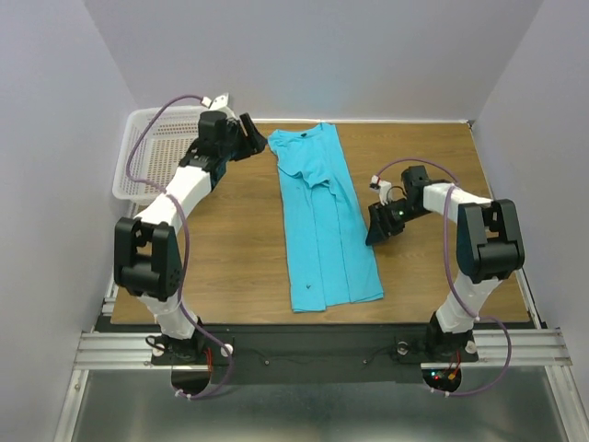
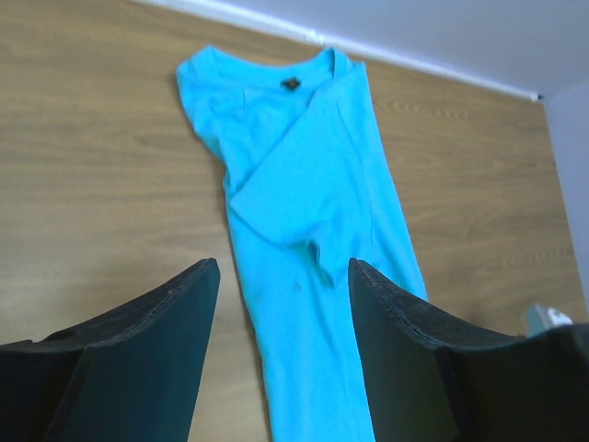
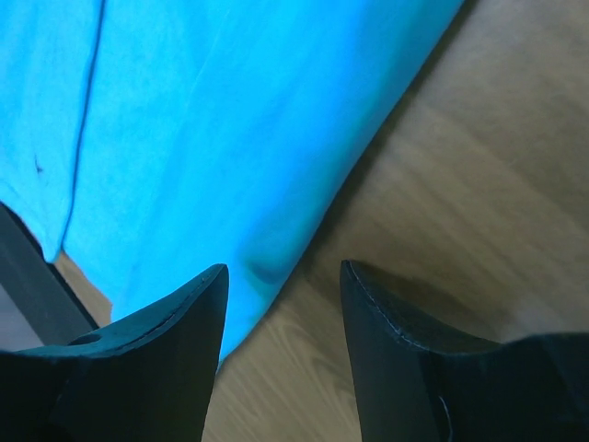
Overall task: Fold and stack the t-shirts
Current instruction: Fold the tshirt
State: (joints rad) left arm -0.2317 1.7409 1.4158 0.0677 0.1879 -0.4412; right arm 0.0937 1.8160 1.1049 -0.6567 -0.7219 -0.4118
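Observation:
One turquoise t-shirt lies on the wooden table, folded lengthwise into a long strip with its neck at the far end. In the left wrist view the t-shirt shows a sleeve folded over its front. My left gripper hovers open just left of the collar, and the left gripper has nothing between its fingers. My right gripper sits low beside the shirt's right edge. The right gripper is open and empty, with the t-shirt edge just ahead of its left finger.
A white mesh basket stands at the far left corner, behind my left arm. Bare table lies on both sides of the shirt. Grey walls close in the far side and both flanks.

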